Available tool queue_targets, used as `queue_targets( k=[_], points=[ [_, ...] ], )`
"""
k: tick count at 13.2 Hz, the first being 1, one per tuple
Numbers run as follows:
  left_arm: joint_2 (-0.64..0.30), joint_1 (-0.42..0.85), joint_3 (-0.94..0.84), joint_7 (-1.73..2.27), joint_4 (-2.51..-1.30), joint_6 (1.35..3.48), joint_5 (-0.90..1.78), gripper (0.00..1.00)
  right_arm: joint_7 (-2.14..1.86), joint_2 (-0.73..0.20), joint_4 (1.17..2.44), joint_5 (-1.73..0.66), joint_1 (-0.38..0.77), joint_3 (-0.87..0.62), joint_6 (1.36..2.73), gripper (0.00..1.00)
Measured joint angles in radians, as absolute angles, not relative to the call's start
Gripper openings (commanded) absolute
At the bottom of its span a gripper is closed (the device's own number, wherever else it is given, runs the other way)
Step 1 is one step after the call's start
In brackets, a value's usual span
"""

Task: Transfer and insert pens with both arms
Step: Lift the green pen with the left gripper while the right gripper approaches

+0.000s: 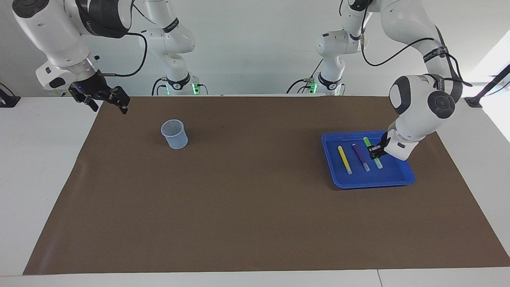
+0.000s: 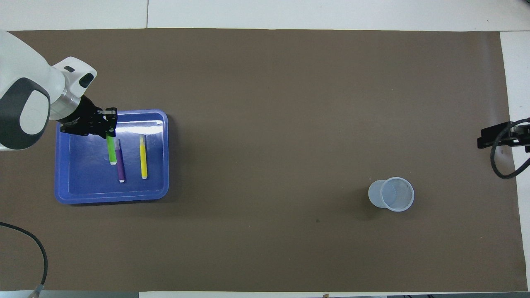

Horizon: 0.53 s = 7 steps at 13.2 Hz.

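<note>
The left gripper (image 2: 108, 124) covers one end of the green pen (image 2: 111, 151), and in the overhead view that pen overlaps part of the purple pen (image 2: 120, 167). The right gripper (image 2: 497, 137) is cut off by that view's edge, so only part shows.

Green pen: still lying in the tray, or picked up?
Picked up. The left gripper is shut on the green pen, which hangs over the blue tray, beside the purple pen.
</note>
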State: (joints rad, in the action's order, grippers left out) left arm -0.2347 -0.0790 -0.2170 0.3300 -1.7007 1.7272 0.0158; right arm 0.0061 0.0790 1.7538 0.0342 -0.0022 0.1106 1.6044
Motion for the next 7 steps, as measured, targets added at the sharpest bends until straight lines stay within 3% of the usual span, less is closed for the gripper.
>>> queue_targets(
  k=[7],
  points=[
    [-0.180, -0.074, -0.381, 1.011, -1.625, 1.651, 0.299, 0.00, 0.029, 0.082, 1.778, -0.384, 0.003, 0.109, 1.601, 1.00]
  ],
)
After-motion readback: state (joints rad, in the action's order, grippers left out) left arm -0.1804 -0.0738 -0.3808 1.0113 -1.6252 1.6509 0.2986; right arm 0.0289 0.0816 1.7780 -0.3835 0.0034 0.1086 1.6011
